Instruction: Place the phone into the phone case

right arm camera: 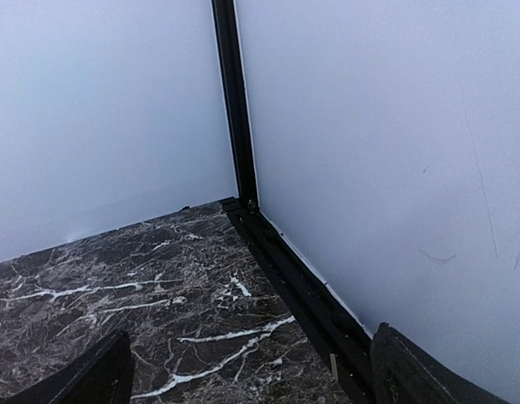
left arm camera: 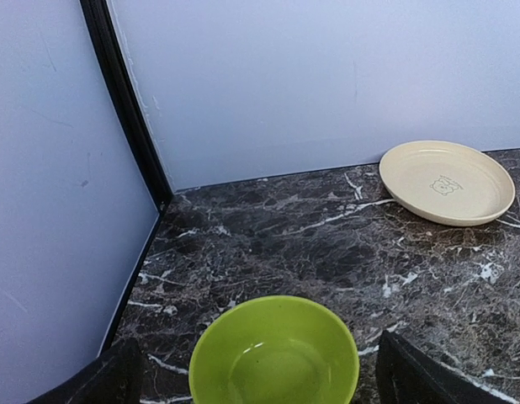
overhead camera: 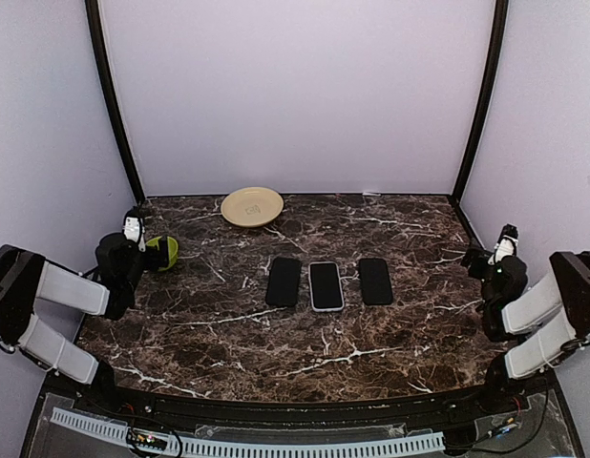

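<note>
Three dark flat rectangles lie side by side in the middle of the marble table (overhead camera: 228, 343). The middle one (overhead camera: 326, 285) has a light silvery rim and looks like the phone. The left one (overhead camera: 284, 281) and the right one (overhead camera: 375, 281) are plain black; I cannot tell which is the case. My left gripper (overhead camera: 135, 240) is open and empty at the far left, well away from them. My right gripper (overhead camera: 497, 256) is open and empty at the far right. Neither wrist view shows the three rectangles.
A green bowl (left arm camera: 275, 353) sits right in front of my left gripper (left arm camera: 264, 383), beyond and below its fingers. A cream plate (left arm camera: 447, 181) rests at the back near the wall. My right gripper (right arm camera: 256, 379) faces the back right corner post (right arm camera: 235, 109) and the black edge rail.
</note>
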Motion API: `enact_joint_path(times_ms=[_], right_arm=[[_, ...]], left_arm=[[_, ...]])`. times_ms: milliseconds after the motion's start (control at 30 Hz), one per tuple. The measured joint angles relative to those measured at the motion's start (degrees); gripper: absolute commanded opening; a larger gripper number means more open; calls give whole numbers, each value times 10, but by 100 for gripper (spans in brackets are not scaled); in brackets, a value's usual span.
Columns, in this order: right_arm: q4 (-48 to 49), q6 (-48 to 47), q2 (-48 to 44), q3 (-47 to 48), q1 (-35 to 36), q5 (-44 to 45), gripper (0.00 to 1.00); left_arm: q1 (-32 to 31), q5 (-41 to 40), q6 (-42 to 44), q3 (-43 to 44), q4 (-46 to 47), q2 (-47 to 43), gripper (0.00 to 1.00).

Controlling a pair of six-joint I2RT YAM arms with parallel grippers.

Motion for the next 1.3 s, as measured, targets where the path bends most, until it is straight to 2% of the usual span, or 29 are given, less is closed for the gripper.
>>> enact_joint_path(times_ms=[167, 433, 1000, 1300], right_arm=[[54, -6, 67, -3, -2, -23, 98], [21, -26, 83, 49, -2, -81, 99], [-6, -37, 83, 57, -2, -100, 99], [-12, -42, 83, 61, -2, -115, 98]], left_arm=[[10, 3, 9, -59, 114, 68, 99], [57, 50, -5, -65, 168, 103, 99], [65, 89, -19, -65, 179, 106, 99], [66, 47, -38, -65, 186, 107, 99]])
